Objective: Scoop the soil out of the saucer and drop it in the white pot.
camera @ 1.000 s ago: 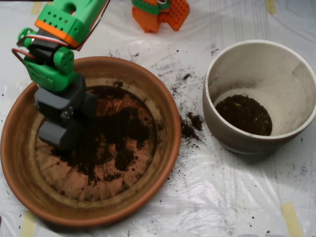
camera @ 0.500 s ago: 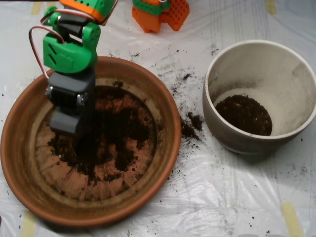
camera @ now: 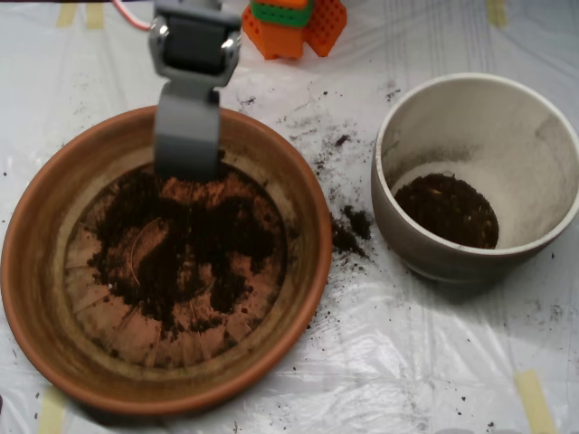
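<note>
The terracotta saucer [camera: 36, 271] lies at the left, with dark soil [camera: 194, 244] spread over its ridged base. A scraped bare patch [camera: 145, 246] shows in the soil's left part. My grey scoop [camera: 186, 149] hangs above the saucer's far rim, lifted off the soil, and its shells look drawn together into one narrow block. Its load is hidden from above. At the right stands the white pot [camera: 543, 136], with a round layer of soil [camera: 446, 210] at its bottom.
Spilled soil [camera: 348, 231] lies on the plastic sheet between saucer and pot, with more specks toward the back. An orange and green block [camera: 294, 23] sits at the top edge. Tape strips [camera: 534, 398] hold the sheet.
The scoop rose out of the soil at the saucer's left and moved back and right over the far rim. Its shells closed, and a bare patch remains where it dug.
</note>
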Controlling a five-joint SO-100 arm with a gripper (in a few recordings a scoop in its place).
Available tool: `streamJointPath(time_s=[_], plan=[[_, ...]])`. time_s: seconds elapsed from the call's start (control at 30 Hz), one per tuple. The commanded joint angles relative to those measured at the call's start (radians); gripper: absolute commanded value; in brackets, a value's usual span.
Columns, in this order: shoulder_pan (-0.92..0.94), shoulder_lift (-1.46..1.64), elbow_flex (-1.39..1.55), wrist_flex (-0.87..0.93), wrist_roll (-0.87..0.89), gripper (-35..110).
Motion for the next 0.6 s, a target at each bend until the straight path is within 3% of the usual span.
streamJointPath(time_s=[0.0, 0.3, 0.57], plan=[[-0.103, 0.144, -0.138, 0.124, -0.006, -1], [-0.390, 0.064, -0.342, 0.305, 0.032, -1], [-0.583, -0.140, -0.440, 0.364, 0.080, -1]])
